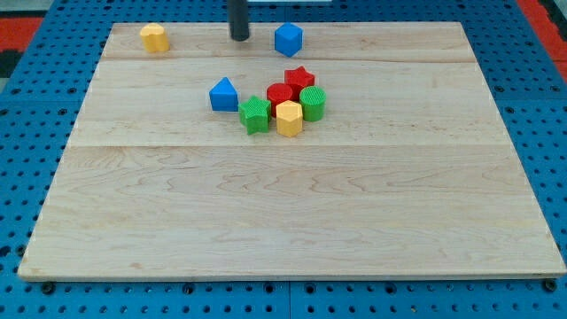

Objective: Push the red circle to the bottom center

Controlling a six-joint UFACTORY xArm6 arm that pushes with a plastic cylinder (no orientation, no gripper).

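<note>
No pincer is fitted; the arm ends in a plain rod, so there is nothing to be apart, together or clamped. The rod's tip is seen near the view's top edge of the wooden board, between the yellow block at the view's upper left and the blue cube just to its right. It touches neither.

The red circle is found in a tight cluster above the board's middle. It is hemmed in: the red star lies against its upper right, a green block to its right, a yellow hexagonal block directly below it, and a second green block at its lower left. A blue triangular block stands slightly apart to the cluster's left.

Step judged in hand: approach, with no contact yet made on the target. The whole lower half of the board remains to be crossed.

Next move, as judged: the tip is to be brought to the circle's top side, through the gap left of the red star, and driven toward the view's bottom. The yellow hexagonal block sits squarely in the path and is likely to be carried along or to deflect the circle sideways; correction pushes may be needed.
</note>
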